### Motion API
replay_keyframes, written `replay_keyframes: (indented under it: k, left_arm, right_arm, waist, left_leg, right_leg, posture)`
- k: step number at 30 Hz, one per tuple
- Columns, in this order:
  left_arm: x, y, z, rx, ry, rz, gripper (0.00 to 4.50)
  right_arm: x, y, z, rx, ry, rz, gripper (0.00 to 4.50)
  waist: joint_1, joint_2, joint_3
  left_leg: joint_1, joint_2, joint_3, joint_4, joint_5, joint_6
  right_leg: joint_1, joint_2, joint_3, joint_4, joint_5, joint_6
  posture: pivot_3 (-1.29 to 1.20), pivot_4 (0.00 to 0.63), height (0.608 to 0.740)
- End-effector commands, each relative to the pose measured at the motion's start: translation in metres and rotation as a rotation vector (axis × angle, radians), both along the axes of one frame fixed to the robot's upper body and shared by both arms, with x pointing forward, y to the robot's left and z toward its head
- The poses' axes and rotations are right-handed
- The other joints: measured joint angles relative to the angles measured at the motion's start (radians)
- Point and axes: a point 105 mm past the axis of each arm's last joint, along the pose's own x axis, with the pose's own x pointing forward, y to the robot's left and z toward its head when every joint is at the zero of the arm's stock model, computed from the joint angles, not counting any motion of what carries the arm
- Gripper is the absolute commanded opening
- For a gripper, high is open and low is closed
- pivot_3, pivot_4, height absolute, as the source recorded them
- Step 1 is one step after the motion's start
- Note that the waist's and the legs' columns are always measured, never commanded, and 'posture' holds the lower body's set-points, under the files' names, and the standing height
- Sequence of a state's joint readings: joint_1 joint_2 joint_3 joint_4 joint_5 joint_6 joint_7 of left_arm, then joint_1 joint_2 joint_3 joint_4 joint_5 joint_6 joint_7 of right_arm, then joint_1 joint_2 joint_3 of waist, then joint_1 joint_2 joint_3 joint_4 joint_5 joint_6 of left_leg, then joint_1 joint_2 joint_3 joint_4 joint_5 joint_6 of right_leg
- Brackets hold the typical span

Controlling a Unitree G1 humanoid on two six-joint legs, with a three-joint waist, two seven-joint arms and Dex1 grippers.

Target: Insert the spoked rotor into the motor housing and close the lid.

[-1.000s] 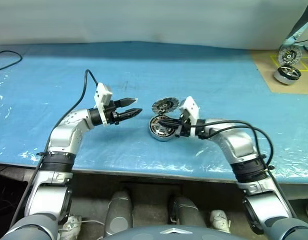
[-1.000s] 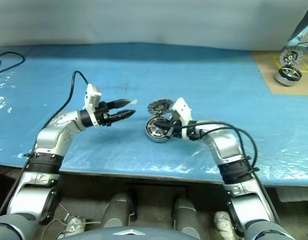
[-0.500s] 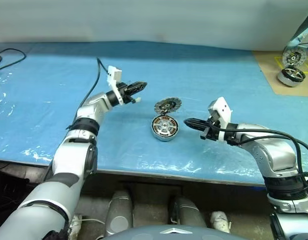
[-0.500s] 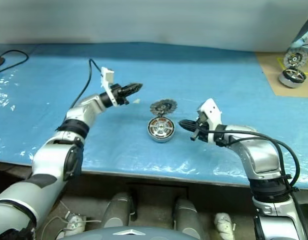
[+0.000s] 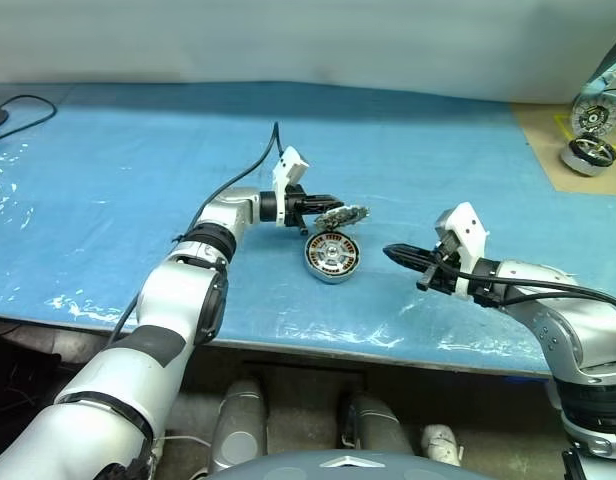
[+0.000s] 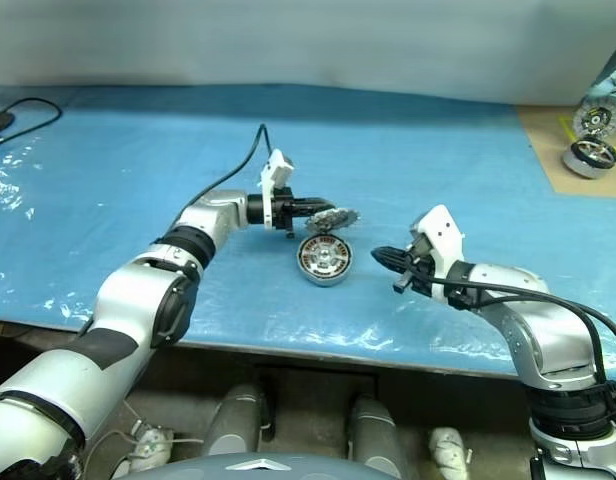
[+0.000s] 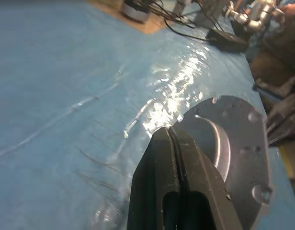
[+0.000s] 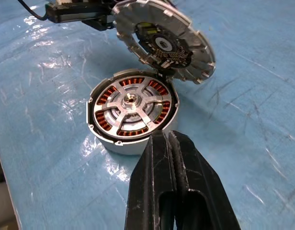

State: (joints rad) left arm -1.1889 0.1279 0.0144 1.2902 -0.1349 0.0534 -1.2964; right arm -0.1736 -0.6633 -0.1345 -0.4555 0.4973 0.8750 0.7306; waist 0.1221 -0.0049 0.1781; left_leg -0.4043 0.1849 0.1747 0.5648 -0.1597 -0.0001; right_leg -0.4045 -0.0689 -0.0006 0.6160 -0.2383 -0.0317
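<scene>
— That blue sheet [image 5: 108, 180] over the table, plastic?
— Glossy and wrinkled, yes. The motor housing [image 8: 133, 110] is bright metal with coppery windings; the lid [image 8: 164, 40] is duller grey metal.

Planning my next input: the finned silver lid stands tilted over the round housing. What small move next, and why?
Probably nudge the finned silver lid down with the shut left gripper at its back: the spoked silver rotor already sits in the copper-wound housing, and the right gripper is clear.
</scene>
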Motion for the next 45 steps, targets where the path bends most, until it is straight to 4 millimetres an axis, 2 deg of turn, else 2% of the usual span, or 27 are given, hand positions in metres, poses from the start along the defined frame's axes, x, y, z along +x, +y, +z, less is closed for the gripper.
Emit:
replay_keyframes:
  k: [1,4,9,14,19,20,22,24,26,28,30,31,34,39,42,45]
  left_arm:
    - [-0.004,-0.004,0.023,0.000,-0.068,-0.093,0.01]
    - [-0.011,-0.004,0.017,0.042,-0.078,-0.160,0.01]
    - [-0.030,-0.001,-0.017,0.199,-0.128,-0.306,0.01]
    - [-0.035,-0.002,-0.033,0.236,-0.138,-0.326,0.01]
    - [-0.038,0.002,-0.038,0.253,-0.147,-0.346,0.01]
    - [-0.038,0.004,-0.038,0.245,-0.153,-0.345,0.01]
    - [-0.035,0.005,-0.021,0.165,-0.167,-0.337,0.01]
    - [-0.031,0.007,0.011,0.037,-0.177,-0.325,0.01]
    - [-0.029,0.015,0.042,-0.075,-0.200,-0.311,0.00]
    - [-0.034,0.027,0.064,-0.150,-0.206,-0.311,0.00]
    - [-0.047,0.045,0.070,-0.160,-0.209,-0.323,0.00]
    - [-0.054,0.051,0.068,-0.150,-0.206,-0.329,0.00]
    - [-0.077,0.078,0.040,-0.036,-0.200,-0.307,0.00]
    - [-0.100,0.098,0.011,0.042,-0.187,-0.188,0.00]
    - [-0.115,0.104,0.000,0.038,-0.184,-0.119,0.00]
    - [-0.118,0.108,-0.002,0.040,-0.176,-0.044,0.00]
  right_arm:
    - [-0.005,-0.001,0.011,-0.001,-0.047,-0.005,0.00]
    - [-0.005,-0.002,0.011,0.002,-0.047,-0.018,0.00]
    - [-0.002,-0.009,0.015,0.002,-0.058,-0.049,0.00]
    - [0.002,-0.015,0.019,-0.004,-0.071,-0.077,0.00]
    - [0.005,-0.009,0.022,0.002,-0.082,-0.067,0.00]
    - [0.004,-0.006,0.022,0.000,-0.084,-0.052,0.00]
    - [0.002,0.003,0.024,0.011,-0.088,-0.014,0.00]
    - [0.001,0.012,0.027,0.020,-0.101,0.025,0.00]
    - [0.000,0.020,0.030,0.026,-0.123,0.064,0.41]
    - [0.001,0.028,0.032,0.029,-0.137,0.094,0.92]
    - [0.004,0.036,0.034,0.032,-0.146,0.126,1.56]
    - [0.006,0.039,0.034,0.034,-0.150,0.138,1.92]
    - [0.009,0.054,0.029,0.020,-0.150,0.211,2.87]
    - [0.024,0.065,0.017,-0.029,-0.148,0.269,4.49]
    - [0.040,0.069,0.004,-0.085,-0.150,0.264,4.49]
    - [0.045,0.073,0.006,-0.058,-0.156,0.281,4.49]
  waist:
    - [0.003,0.000,0.000]
    - [0.004,0.000,0.000]
    - [0.005,0.000,0.000]
    - [0.006,0.000,0.000]
    - [0.006,0.000,0.000]
    - [0.006,0.000,0.000]
    - [0.005,0.000,0.000]
    - [0.005,0.000,0.000]
    - [0.005,0.001,0.001]
    - [0.003,0.001,0.001]
    - [0.000,0.003,0.001]
    - [-0.003,0.004,0.001]
    - [-0.017,0.007,-0.001]
    - [-0.022,0.005,0.001]
    - [-0.028,0.006,0.001]
    - [-0.026,0.006,0.001]
  left_leg:
    - [0.000,0.000,0.000,0.000,0.000,0.000]
    - [0.000,-0.001,0.000,0.000,0.000,0.000]
    - [0.000,-0.002,0.000,-0.001,0.000,0.000]
    - [0.000,-0.002,0.000,-0.001,0.000,0.002]
    - [0.000,-0.003,0.000,-0.001,0.001,0.004]
    - [0.000,-0.003,0.000,-0.001,0.001,0.005]
    - [0.000,-0.003,0.000,-0.001,0.000,0.007]
    - [0.000,-0.002,0.000,-0.001,0.000,0.007]
    - [-0.001,-0.002,0.000,-0.001,0.000,0.007]
    - [-0.001,-0.002,0.000,-0.001,0.000,0.007]
    - [-0.001,-0.002,0.000,-0.002,0.000,0.007]
    - [-0.001,-0.002,0.001,-0.003,0.000,0.007]
    - [0.000,-0.002,0.001,-0.006,0.000,0.006]
    - [-0.005,0.002,0.002,-0.004,0.002,0.003]
    - [-0.005,0.002,0.003,-0.002,0.002,0.003]
    - [-0.004,0.003,0.003,-0.003,0.002,0.003]
  right_leg:
    - [0.000,0.000,0.000,0.000,0.000,0.000]
    - [0.000,-0.001,0.000,0.000,0.000,0.000]
    - [0.001,-0.002,-0.001,-0.001,0.000,0.000]
    - [0.002,-0.004,-0.003,-0.001,0.000,0.000]
    - [0.003,-0.005,-0.004,-0.001,0.000,0.000]
    - [0.003,-0.005,-0.004,-0.001,0.000,0.000]
    - [0.003,-0.005,-0.004,-0.001,0.000,0.000]
    - [0.003,-0.005,-0.005,-0.001,0.000,0.000]
    - [0.002,-0.005,-0.006,-0.001,0.000,-0.001]
    - [0.002,-0.005,-0.006,-0.001,0.000,-0.001]
    - [0.001,-0.005,-0.006,-0.001,-0.001,-0.001]
    - [0.001,-0.005,-0.006,-0.001,-0.001,-0.002]
    - [0.001,-0.005,-0.006,-0.002,-0.003,-0.002]
    - [0.000,-0.005,-0.011,-0.002,-0.003,-0.002]
    - [0.001,-0.006,-0.010,-0.003,-0.003,-0.002]
    - [0.001,-0.006,-0.011,-0.003,-0.003,-0.002]
  posture:
    - [0.00,0.150,0.740]
    - [0.00,0.150,0.740]
    - [0.00,0.150,0.740]
    - [0.00,0.150,0.740]
    - [0.00,0.150,0.740]
    - [0.00,0.150,0.740]
    - [0.00,0.150,0.740]
    - [0.00,0.150,0.740]
    - [0.00,0.150,0.740]
    - [0.00,0.150,0.740]
    - [0.00,0.150,0.740]
    - [0.00,0.150,0.740]
    - [0.00,0.150,0.740]
    - [0.00,0.150,0.740]
    - [0.00,0.150,0.740]
    - [0.00,0.150,0.740]
